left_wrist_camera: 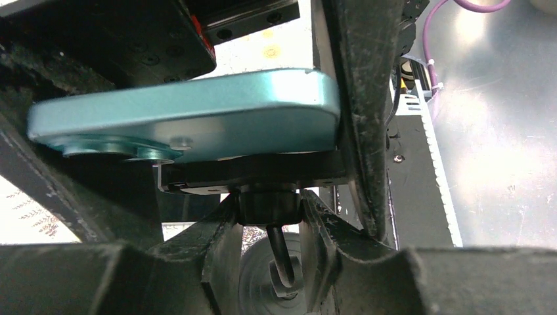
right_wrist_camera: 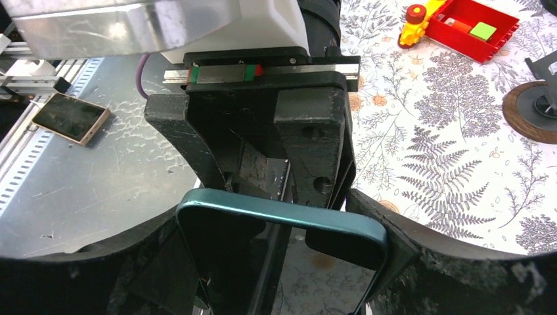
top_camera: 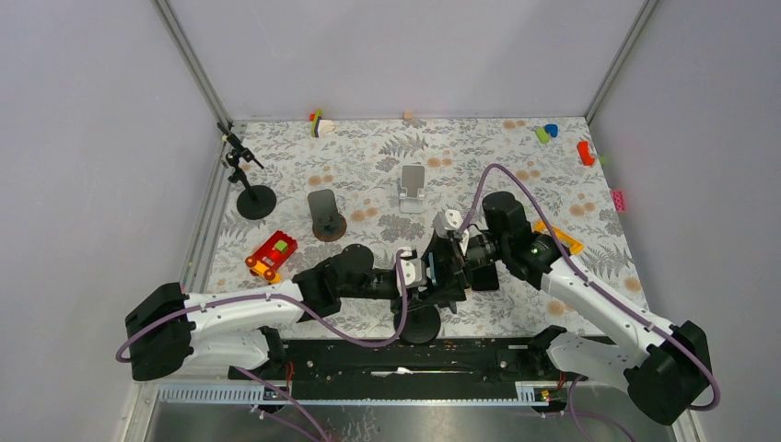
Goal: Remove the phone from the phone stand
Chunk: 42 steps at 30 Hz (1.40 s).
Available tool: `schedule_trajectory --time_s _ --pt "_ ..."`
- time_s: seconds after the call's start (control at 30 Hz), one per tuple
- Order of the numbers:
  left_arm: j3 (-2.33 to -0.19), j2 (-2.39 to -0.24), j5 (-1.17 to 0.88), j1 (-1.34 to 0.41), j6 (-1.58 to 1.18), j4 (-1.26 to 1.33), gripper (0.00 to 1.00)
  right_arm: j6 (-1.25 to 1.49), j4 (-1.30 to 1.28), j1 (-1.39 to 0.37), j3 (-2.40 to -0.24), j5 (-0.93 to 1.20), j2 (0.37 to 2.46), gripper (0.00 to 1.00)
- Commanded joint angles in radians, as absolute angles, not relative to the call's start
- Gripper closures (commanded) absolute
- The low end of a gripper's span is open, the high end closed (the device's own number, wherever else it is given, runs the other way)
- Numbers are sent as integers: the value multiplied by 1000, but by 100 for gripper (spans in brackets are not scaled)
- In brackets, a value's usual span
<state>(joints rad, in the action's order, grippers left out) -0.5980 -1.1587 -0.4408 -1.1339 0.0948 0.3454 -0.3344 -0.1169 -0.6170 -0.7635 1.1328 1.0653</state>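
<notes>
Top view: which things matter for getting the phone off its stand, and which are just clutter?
Job: phone, held by right gripper; phone stand, gripped at its neck by left gripper.
Lying about: red toy truck, black clamp stand, brown-based stand, silver stand, coloured blocks at the far edge.

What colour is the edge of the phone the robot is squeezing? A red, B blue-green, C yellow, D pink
B: the phone, pinched in the right gripper, has a blue-green rim, while the left gripper clamps the phone stand beneath it.
</notes>
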Motion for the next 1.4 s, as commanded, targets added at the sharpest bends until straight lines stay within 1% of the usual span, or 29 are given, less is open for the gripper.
schedule_trajectory --time_s 0.0,0.2,0.37,0.53,0.8,1.1,1.27,1.37 --pt "-603 -1145 -866 -1325 66 374 100 -610 8 -545 -773 644 1196 100" --pt "-581 -1121 -872 -1326 80 348 100 -653 -74 -539 -801 660 1202 100" --pt "-567 -1079 -895 -1325 93 317 100 -648 -81 -540 -782 730 1175 100" --pt "-551 -1039 -896 -1320 93 310 100 -608 -81 -540 -758 786 1136 100" --pt "-553 -1053 -913 -1297 93 316 100 -553 -76 -540 -722 856 1020 100" --pt "-575 -1040 -964 -1249 125 254 100 -533 -174 -540 -756 964 965 100" --pt "-574 -1039 -962 -1218 124 253 100 -493 -168 -541 -748 1001 933 100" --pt "-575 -1052 -940 -1203 118 262 100 -418 -101 -541 -722 1020 911 100"
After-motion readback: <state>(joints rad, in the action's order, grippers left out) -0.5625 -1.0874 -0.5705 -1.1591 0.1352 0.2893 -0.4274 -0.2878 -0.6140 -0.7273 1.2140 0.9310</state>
